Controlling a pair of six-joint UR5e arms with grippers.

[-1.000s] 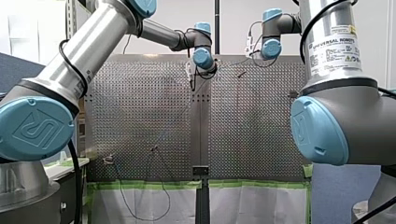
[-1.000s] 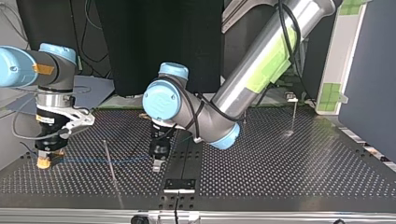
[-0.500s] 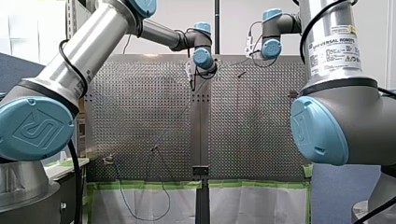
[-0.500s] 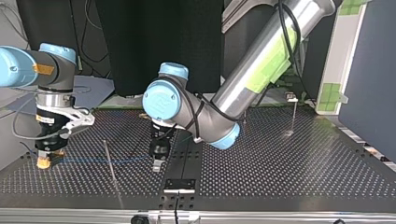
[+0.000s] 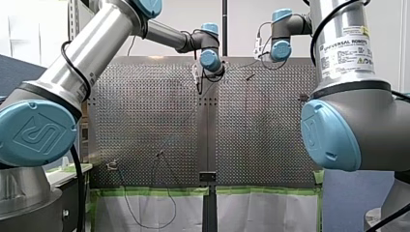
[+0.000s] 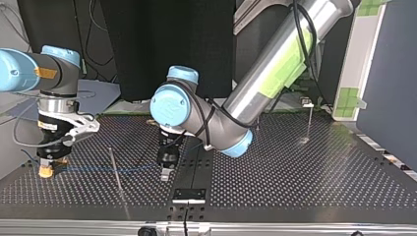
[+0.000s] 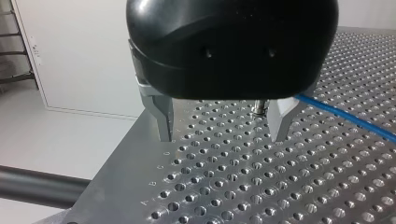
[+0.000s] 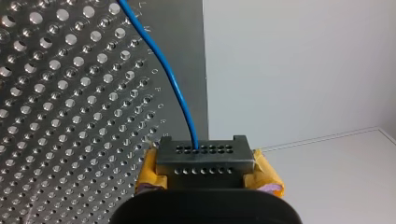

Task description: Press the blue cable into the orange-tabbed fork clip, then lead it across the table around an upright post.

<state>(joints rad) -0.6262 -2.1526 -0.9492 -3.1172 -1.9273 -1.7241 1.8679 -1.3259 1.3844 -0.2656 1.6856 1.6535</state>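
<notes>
At the top view's left, my right gripper (image 6: 46,169) stands tip down on the perforated table (image 6: 295,187), close to the table's left edge. In its own wrist view the yellow pads (image 8: 149,173) sit either side of a grey holed block, and the blue cable (image 8: 186,116) comes straight out of that block, so the gripper appears clamped on the cable's end. Whether that yellow-orange tip hides the fork clip, I cannot tell.

From there the blue cable (image 6: 98,169) runs low over the table towards the right of the top view, past a thin upright post (image 6: 115,169) that leans a little. On which side of the post it passes is not clear. It runs on past my left gripper (image 6: 166,173), which points down at the table's middle, just left of the centre seam.

The left wrist view shows my left gripper (image 7: 222,137) with its metal fingers (image 7: 163,119) apart, their tips close to the table's surface and nothing between them but table holes and a small stud. The cable (image 7: 345,116) lies just outside one finger and leads away across the holes. A second upright post (image 6: 310,120) stands well apart at the far right of the top view.
</notes>
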